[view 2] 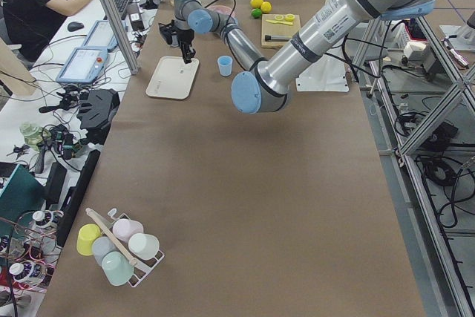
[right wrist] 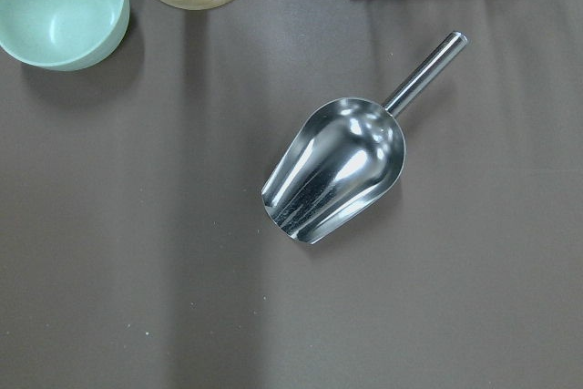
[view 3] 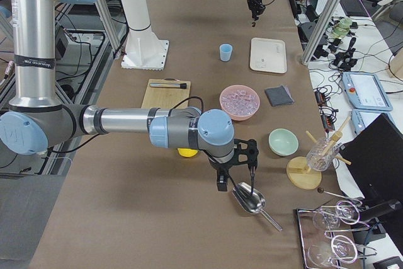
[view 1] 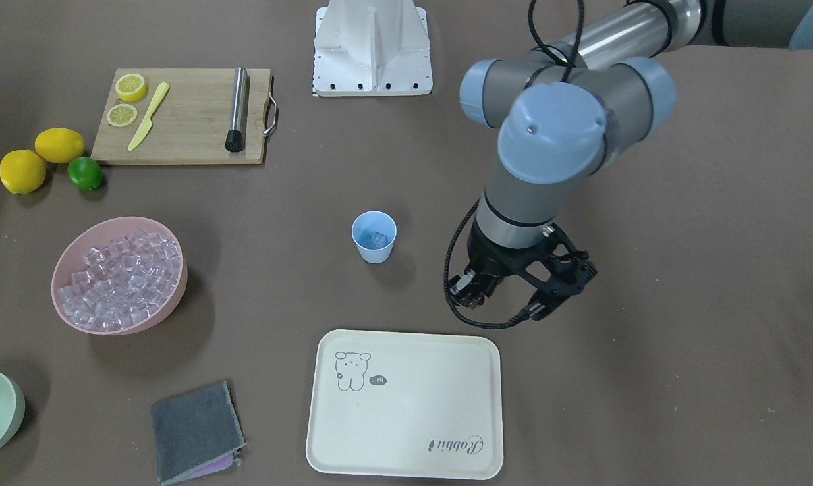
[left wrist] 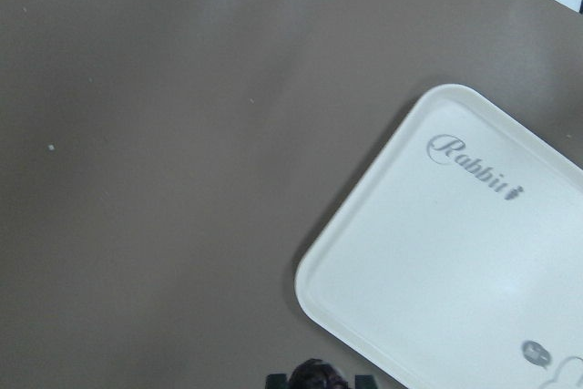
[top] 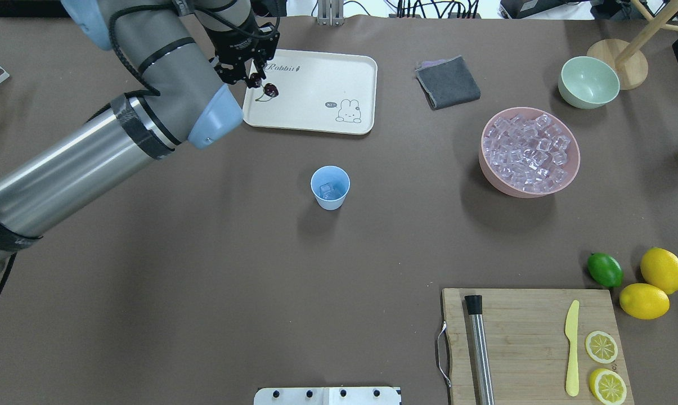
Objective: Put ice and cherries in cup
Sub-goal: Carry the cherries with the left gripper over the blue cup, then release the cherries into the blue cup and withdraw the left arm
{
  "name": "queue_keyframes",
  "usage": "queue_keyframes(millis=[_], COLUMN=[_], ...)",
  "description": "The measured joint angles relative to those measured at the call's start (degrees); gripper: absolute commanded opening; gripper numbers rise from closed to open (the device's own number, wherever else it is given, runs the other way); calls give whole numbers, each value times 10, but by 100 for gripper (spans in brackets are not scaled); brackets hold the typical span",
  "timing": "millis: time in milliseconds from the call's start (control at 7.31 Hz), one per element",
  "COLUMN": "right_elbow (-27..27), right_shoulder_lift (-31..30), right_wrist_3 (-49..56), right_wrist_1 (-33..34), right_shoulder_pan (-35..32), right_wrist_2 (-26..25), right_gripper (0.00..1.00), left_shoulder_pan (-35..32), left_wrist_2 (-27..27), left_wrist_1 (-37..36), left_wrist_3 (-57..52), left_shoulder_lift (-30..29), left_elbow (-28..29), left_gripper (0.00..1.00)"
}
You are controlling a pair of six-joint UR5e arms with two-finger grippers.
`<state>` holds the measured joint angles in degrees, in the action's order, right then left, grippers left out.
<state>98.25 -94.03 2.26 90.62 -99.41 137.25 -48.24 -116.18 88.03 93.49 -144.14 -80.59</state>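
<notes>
My left gripper [top: 255, 79] is shut on the cherries [top: 270, 89], dark and glossy on a green stem. It holds them above the near-left corner of the cream tray [top: 316, 107]. They show at the bottom edge of the left wrist view [left wrist: 314, 376]. The light-blue cup [top: 330, 187] stands upright mid-table with one ice cube [top: 331, 192] in it; it also shows in the front view [view 1: 374, 236]. More ice [top: 529, 151] fills the pink bowl [top: 488, 169]. My right gripper [view 3: 242, 155] hovers over a metal scoop [right wrist: 337, 168]; the gripper is open.
A grey cloth [top: 448, 82] and a pale green bowl [top: 589, 82] lie beyond the pink bowl. A cutting board [top: 533, 343] holds a muddler, a yellow knife and lemon slices; two lemons and a lime [top: 605, 269] sit beside it.
</notes>
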Motion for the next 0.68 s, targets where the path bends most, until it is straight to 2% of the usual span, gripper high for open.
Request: queue_keyframes(millis=[274, 547, 684], right_elbow=[1, 2, 2], right_shoulder_lift=[1, 1, 2], right_wrist_3=[0, 0, 0], right_wrist_1=[0, 0, 0], right_shoulder_pan=[0, 0, 0], right_wrist_2=[0, 0, 0], right_gripper=[100, 100, 100], left_shoulder_pan=[73, 124, 139], left_wrist_2=[58, 101, 113], left_wrist_1=[-10, -29, -34], left_wrist_3=[79, 107, 110], left_shoulder_lift=[6, 13, 16], left_elbow=[-49, -81, -91], left_gripper=[36, 36, 54])
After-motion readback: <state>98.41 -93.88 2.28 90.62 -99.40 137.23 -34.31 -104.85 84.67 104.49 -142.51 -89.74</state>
